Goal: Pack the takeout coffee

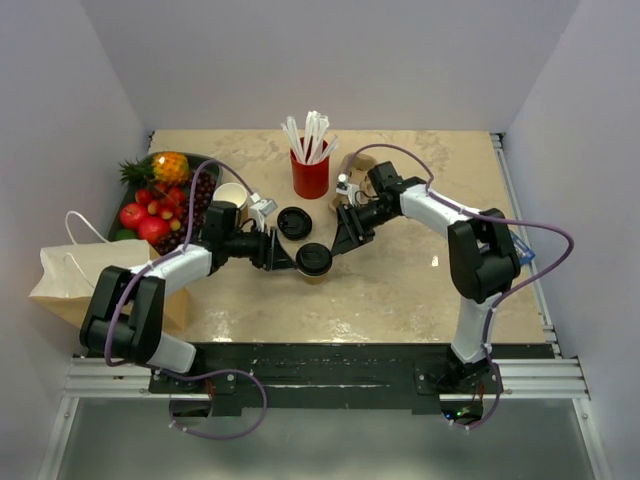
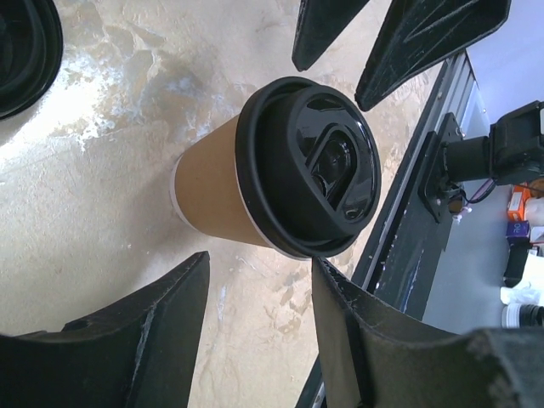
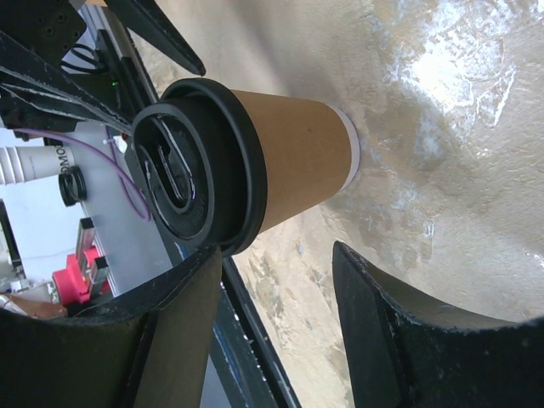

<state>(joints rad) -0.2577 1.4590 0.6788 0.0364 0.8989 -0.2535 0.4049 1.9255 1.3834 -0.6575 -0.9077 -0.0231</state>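
The takeout coffee [image 1: 313, 260], a tan kraft cup under a round black sip lid, stands upright on the marble-patterned tabletop [image 1: 400, 290], on the arm-base side of the red straw cup [image 1: 310, 175] and well apart from it. The left gripper [image 1: 285, 255] reaches in from the left, on the coffee's side of the red straw cup, its fingers spread. In the left wrist view [image 2: 259, 263] the cup sits just past its fingertips rather than between them, with one fingertip [image 2: 327, 276] right at the lid's rim; whether they touch cannot be told. The right gripper [image 1: 345, 238] comes in from the other side, nearer the red straw cup than the left one, and its fingers are also spread. In its own wrist view [image 3: 279, 252] the coffee [image 3: 289, 161] lies ahead of the tips, the lid edge just beside one finger [image 3: 183, 331]. Neither gripper clasps the cup. A loose flat black lid [image 1: 294, 222] lies between the red straw cup and the coffee. A lidless tan cup [image 1: 230, 197] stands left of the red straw cup, a pile of fruit [image 1: 160, 205] farther left, and a brown paper bag [image 1: 75, 275] farther left again and nearer the arm bases.
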